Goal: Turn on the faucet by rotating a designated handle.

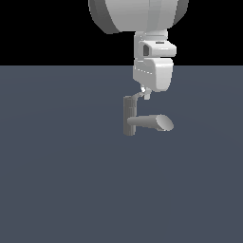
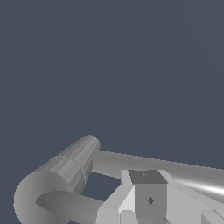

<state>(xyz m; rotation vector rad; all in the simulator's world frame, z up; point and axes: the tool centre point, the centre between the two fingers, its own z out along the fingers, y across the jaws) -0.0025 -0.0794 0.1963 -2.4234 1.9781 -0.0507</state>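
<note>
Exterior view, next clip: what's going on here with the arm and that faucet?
A simulated Panda arm has its hand lowered onto the top of a small grey faucet standing on a flat dark floor. The fingertips sit right at the thin handle angling out from the post's cap, above the thick spout. Whether the hand is closed on the handle cannot be told.

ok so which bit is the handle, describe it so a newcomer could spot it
Find the faucet, the only fixture on the grey floor, directly under the gripper. The handle is the thin pale rod slanting off the post's top; the spout is far thicker, horizontal and lower.
</note>
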